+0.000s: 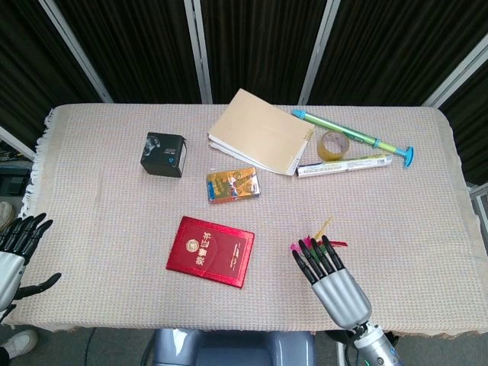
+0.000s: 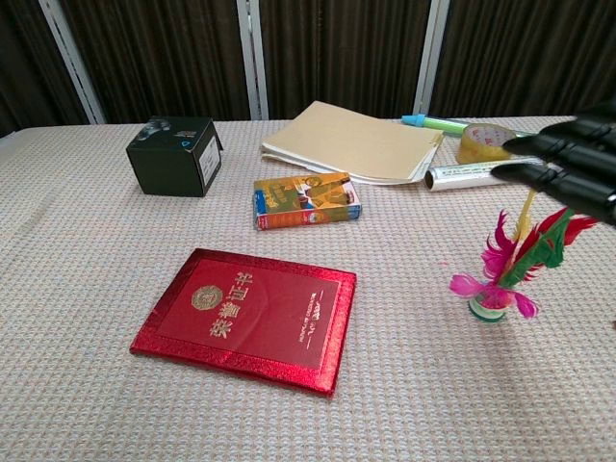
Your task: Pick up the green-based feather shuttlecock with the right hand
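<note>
Shuttlecock (image 2: pixel 499 279), green-based: stands on its base on the cloth, feathers leaning up toward the right hand (image 1: pixel 335 280). Fingers (image 2: pixel 563 164) extended and spread just above the feather tips, grasping nothing; likely poised to close from above. Left hand (image 1: pixel 14 255) released, idle beside the table (image 1: pixel 91 191) edge.

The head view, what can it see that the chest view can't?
Only the head view shows the left robot hand by the table's edge, and the blue end of the green pump. Only the chest view shows the shuttlecock standing on its green base, feathers up under the right robot hand; from above that hand hides most of it. Both show the red booklet, black box, notebook and tape roll.
</note>
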Robot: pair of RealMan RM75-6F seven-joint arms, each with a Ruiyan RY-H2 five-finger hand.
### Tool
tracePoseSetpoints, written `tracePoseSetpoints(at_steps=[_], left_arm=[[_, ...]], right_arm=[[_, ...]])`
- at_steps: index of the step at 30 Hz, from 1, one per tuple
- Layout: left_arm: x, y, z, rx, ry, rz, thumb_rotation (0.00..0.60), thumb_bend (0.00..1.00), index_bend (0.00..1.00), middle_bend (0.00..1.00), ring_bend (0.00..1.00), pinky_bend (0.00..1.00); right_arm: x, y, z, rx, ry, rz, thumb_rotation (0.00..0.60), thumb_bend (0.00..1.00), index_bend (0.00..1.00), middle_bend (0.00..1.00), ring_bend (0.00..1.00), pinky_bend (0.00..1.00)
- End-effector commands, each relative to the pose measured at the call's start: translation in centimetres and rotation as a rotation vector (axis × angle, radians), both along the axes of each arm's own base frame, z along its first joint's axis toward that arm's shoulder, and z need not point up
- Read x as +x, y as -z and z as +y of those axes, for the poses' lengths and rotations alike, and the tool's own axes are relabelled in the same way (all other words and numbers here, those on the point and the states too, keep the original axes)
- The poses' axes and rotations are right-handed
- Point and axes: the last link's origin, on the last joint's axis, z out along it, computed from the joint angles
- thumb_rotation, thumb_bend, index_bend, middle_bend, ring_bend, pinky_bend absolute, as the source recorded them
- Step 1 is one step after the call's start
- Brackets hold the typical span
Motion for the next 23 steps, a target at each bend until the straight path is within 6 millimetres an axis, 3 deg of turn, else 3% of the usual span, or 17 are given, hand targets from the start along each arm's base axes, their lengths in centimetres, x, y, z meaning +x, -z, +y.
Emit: tracePoseSetpoints(at_steps=[1, 3, 5, 8, 15, 20, 23], left_arm=[[0.0, 0.0, -0.1, 0.003, -0.002, 0.005, 0.582, 0.18, 0.0, 0.0, 0.0, 0.0], [0.0, 0.2, -0.2, 0.0, -0.005, 0.013, 0.582, 0.18, 0.0, 0.0, 0.0, 0.0], [0.0, 0.6, -0.2, -0.001, -0.011, 0.038, 0.583, 0.18, 0.0, 0.0, 0.0, 0.0], [0.2, 1.2, -0.2, 0.005, -0.023, 0.063, 0.582, 0.18, 0.0, 0.0, 0.0, 0.0], [0.4, 2.0, 0.0, 0.008, -0.03, 0.093, 0.58, 0.18, 0.0, 0.0, 0.0, 0.0], [0.5, 2.4, 0.1, 0.02, -0.028, 0.114, 0.579, 0.18, 0.0, 0.0, 0.0, 0.0], [0.7, 2.6, 0.0, 0.026, -0.019, 0.118, 0.58, 0.18, 0.0, 0.0, 0.0, 0.0]], right_arm=[[-0.8, -4.3, 1.4, -0.101, 0.053, -0.06, 0.6, 0.0, 0.0, 0.0, 0.0, 0.0], [-2.0, -6.9, 1.7, -0.145, 0.108, -0.114, 0.6, 0.0, 0.0, 0.0, 0.0, 0.0], [-5.0, -10.4, 0.7, -0.231, 0.237, -0.185, 0.6, 0.0, 0.0, 0.0, 0.0, 0.0], [-8.5, -12.5, -1.4, -0.219, 0.349, -0.265, 0.6, 0.0, 0.0, 0.0, 0.0, 0.0], [-13.0, -12.7, -3.6, -0.188, 0.466, -0.365, 0.6, 0.03, 0.0, 0.0, 0.0, 0.0], [-15.9, -10.5, -4.0, -0.183, 0.474, -0.363, 0.6, 0.04, 0.0, 0.0, 0.0, 0.0], [-16.0, -9.9, -4.1, -0.183, 0.453, -0.307, 0.6, 0.04, 0.0, 0.0, 0.0, 0.0]])
